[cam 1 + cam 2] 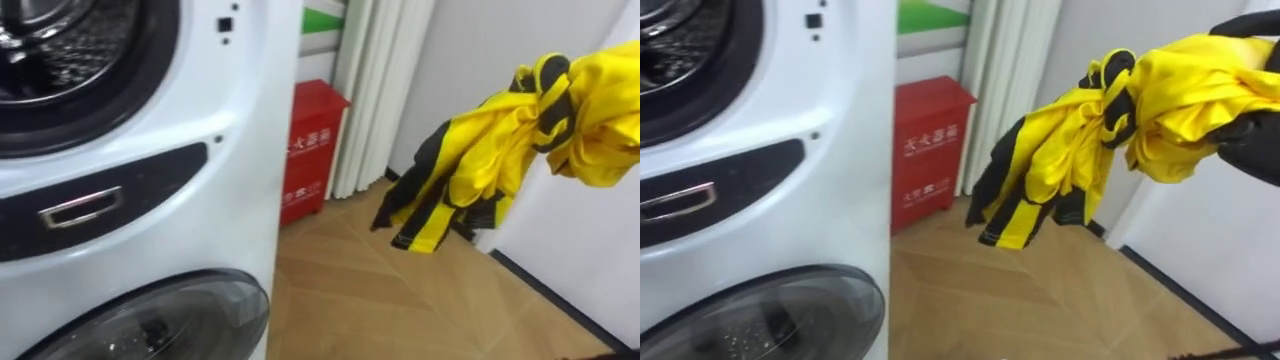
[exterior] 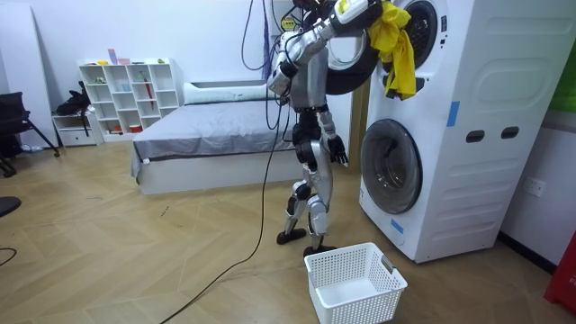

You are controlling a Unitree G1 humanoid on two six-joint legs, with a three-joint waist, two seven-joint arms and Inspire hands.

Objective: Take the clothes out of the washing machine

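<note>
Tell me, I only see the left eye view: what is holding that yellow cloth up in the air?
Observer: The robot's right hand, dark fingers curled round the yellow garment, seen in the right eye view.
Operator: Where can it drop it?
Observer: A white basket stands on the floor before the washing machine, near the robot's feet.
Operator: And the other hand?
Observer: The left hand hangs by its side.

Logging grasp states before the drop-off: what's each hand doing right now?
Left hand: open; it hangs by the robot's side.
Right hand: closed on the yellow and black garment.
</note>
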